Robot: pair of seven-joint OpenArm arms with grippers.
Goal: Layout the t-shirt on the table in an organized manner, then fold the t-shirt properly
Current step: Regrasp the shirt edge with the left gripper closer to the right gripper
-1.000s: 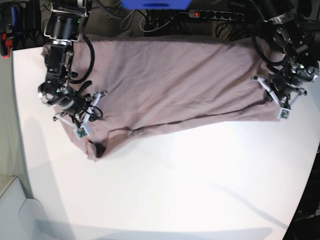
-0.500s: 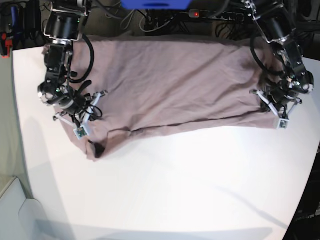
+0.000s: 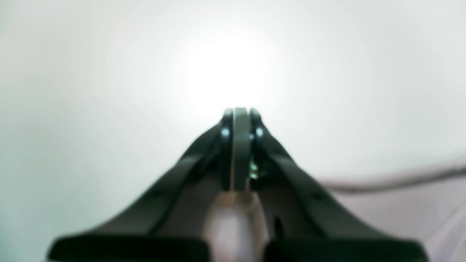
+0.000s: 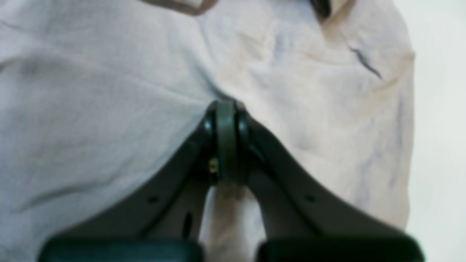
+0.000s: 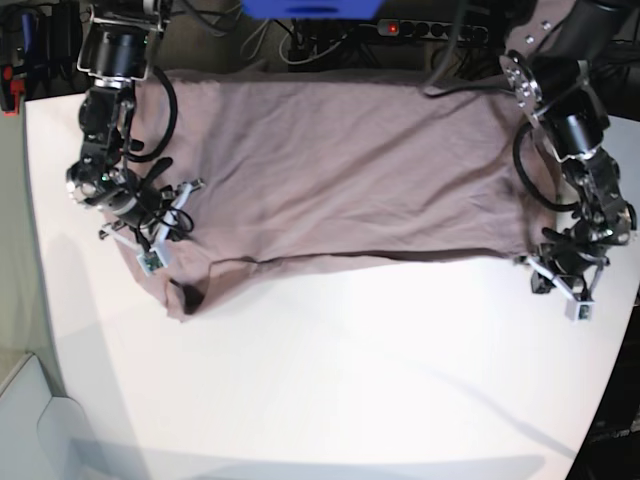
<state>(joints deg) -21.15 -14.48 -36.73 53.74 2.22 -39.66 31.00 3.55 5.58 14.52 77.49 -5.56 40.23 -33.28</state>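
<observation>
The mauve t-shirt [image 5: 340,170] lies spread wide across the far part of the white table [image 5: 350,380], with a crumpled sleeve and a dark fold at its front left. My right gripper [image 5: 145,228] is shut with its tips pressed into that left part, and creases run to the tips in the right wrist view [image 4: 225,105], where the t-shirt [image 4: 109,91] fills most of the frame. My left gripper [image 5: 558,280] is shut just past the shirt's front right corner. In the left wrist view its tips [image 3: 238,112] are over bare table [image 3: 109,91], with cloth [image 3: 418,203] at the lower right.
A power strip [image 5: 430,30], cables and a blue object [image 5: 310,8] sit behind the table's far edge. The table's curved edge runs down the right side [image 5: 625,330]. A pale grey surface [image 5: 30,420] lies off the front left corner.
My left gripper has moved toward the front, off the shirt's right corner onto the table, and the shirt's front right hem has come forward and straightened. My right gripper has shifted slightly back and left.
</observation>
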